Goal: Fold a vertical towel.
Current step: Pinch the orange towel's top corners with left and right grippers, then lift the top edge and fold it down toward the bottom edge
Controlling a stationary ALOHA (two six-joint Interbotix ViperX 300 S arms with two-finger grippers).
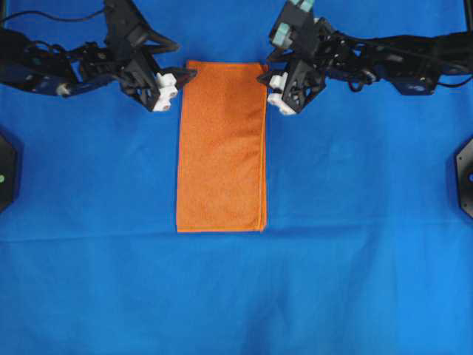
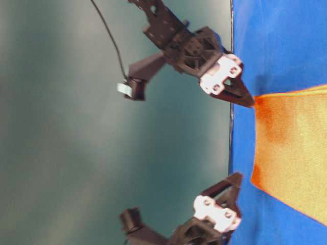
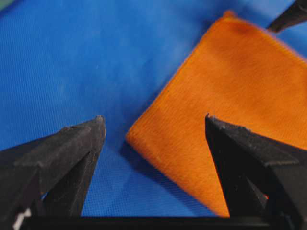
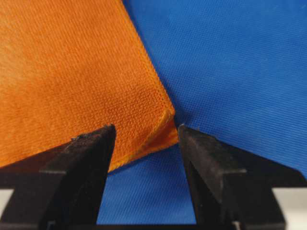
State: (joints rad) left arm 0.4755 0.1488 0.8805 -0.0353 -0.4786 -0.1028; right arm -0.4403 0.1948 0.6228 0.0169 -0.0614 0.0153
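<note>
At frame centre overhead, the towel lies flat between the empty, spread left gripper and right gripper; in the right wrist view its layered corner risks being pinched only partly.

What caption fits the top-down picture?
Two open grippers, left and right, flank the far corners of an orange towel.

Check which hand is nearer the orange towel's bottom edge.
Neither clearly: both sit at the top corners. Left hand is by the orange towel's top-left corner, right hand by its top-right.
</note>
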